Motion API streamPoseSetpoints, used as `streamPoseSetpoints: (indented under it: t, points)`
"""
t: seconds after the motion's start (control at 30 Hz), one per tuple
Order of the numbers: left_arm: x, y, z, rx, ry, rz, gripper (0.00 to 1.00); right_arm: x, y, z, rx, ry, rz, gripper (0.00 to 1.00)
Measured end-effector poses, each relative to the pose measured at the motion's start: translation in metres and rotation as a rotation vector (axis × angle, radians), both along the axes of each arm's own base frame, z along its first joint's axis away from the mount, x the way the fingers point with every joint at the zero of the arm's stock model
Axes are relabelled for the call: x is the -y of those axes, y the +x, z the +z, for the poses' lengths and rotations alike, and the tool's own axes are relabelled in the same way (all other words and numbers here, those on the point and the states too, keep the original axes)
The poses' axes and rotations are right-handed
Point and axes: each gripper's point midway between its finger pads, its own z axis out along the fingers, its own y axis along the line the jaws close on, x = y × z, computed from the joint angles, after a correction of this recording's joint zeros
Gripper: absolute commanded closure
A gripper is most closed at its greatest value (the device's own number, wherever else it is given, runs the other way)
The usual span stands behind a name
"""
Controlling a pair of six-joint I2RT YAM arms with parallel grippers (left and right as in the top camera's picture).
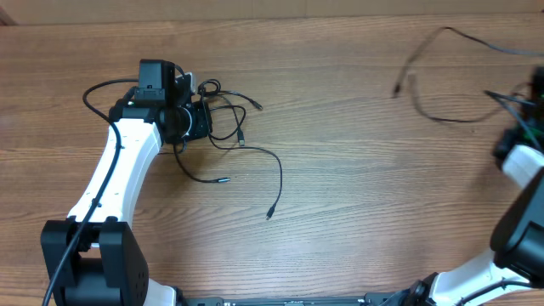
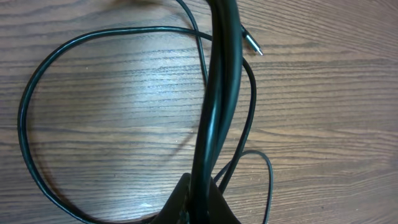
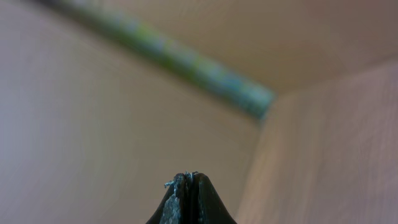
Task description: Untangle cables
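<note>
A tangle of thin black cables (image 1: pixel 228 115) lies on the wooden table at the left, with loose ends and small plugs trailing toward the middle (image 1: pixel 270 212). My left gripper (image 1: pixel 194 119) sits at the tangle's left edge. In the left wrist view it (image 2: pixel 202 190) is shut on one black cable (image 2: pixel 217 106) that runs up from between the fingers, above cable loops (image 2: pixel 37 99) and a plug (image 2: pixel 252 45) on the wood. A separate cable (image 1: pixel 442 115) curves across the far right. My right gripper (image 3: pixel 189 179) is shut on a black cable.
The right arm (image 1: pixel 523 170) stands at the table's right edge beside some green wires (image 1: pixel 529 119). In the right wrist view only a blurred pale surface and a blurred green strip (image 3: pixel 180 62) show. The left arm's base (image 1: pixel 89 263) is at the near left.
</note>
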Motion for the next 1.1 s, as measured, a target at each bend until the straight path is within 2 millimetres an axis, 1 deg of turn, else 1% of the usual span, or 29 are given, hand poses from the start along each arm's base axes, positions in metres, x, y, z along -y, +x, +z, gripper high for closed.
streamPoseSetpoints:
  t: [0.03, 0.07, 0.1, 0.13, 0.23, 0.4, 0.47, 0.53, 0.6, 0.63, 0.7, 0.73, 0.77, 0.8, 1.0, 1.1]
  points:
    - [0.0, 0.0, 0.0, 0.003, 0.001, -0.009, 0.96, 0.013, -0.009, -0.001, -0.003, 0.002, -0.035, 0.96]
    - [0.003, -0.001, 0.001, 0.01, -0.004, -0.037, 0.96, 0.035, -0.027, -0.001, -0.005, 0.003, -0.099, 0.96]
    - [0.007, -0.001, 0.002, 0.019, -0.017, -0.073, 0.96, 0.048, -0.038, -0.002, -0.007, 0.003, -0.143, 0.96]
    - [0.01, -0.002, 0.003, 0.025, -0.027, -0.092, 0.96, 0.052, -0.04, -0.004, -0.009, 0.004, -0.155, 0.96]
    - [0.015, -0.003, 0.005, 0.033, -0.048, -0.126, 0.96, 0.06, -0.034, -0.019, -0.028, 0.017, -0.165, 0.96]
    - [0.021, -0.007, 0.006, 0.029, -0.068, -0.156, 0.96, 0.07, -0.017, -0.068, -0.093, 0.062, -0.16, 0.96]
    - [0.024, -0.008, 0.006, 0.027, -0.071, -0.168, 0.96, 0.073, -0.012, -0.082, -0.113, 0.074, -0.16, 0.96]
    - [0.027, -0.009, 0.006, 0.029, -0.071, -0.183, 0.96, 0.076, -0.009, -0.088, -0.124, 0.075, -0.16, 0.96]
    - [0.03, -0.01, 0.006, 0.03, -0.068, -0.198, 0.96, 0.081, -0.007, -0.085, -0.13, 0.053, -0.162, 0.96]
    - [0.03, -0.011, 0.006, 0.031, -0.067, -0.205, 0.96, 0.083, -0.006, -0.082, -0.134, 0.038, -0.163, 0.94]
    - [0.031, -0.012, 0.006, 0.031, -0.066, -0.212, 0.96, 0.089, -0.006, -0.074, -0.147, -0.001, -0.169, 0.48]
    - [0.031, -0.012, 0.006, 0.033, -0.065, -0.216, 0.96, 0.093, -0.008, -0.071, -0.154, -0.021, -0.175, 0.28]
    - [0.031, -0.012, 0.006, 0.034, -0.064, -0.219, 0.96, 0.097, -0.01, -0.069, -0.169, -0.04, -0.181, 0.06]
    - [0.031, -0.012, 0.006, 0.036, -0.063, -0.222, 0.96, 0.099, -0.013, -0.07, -0.184, -0.049, -0.186, 0.0]
    - [0.031, -0.011, 0.006, 0.042, -0.06, -0.231, 0.96, 0.112, -0.03, -0.091, -0.302, -0.034, -0.209, 0.0]
    - [0.031, -0.011, 0.006, 0.042, -0.062, -0.232, 0.96, 0.115, -0.034, -0.095, -0.319, -0.028, -0.214, 0.0]
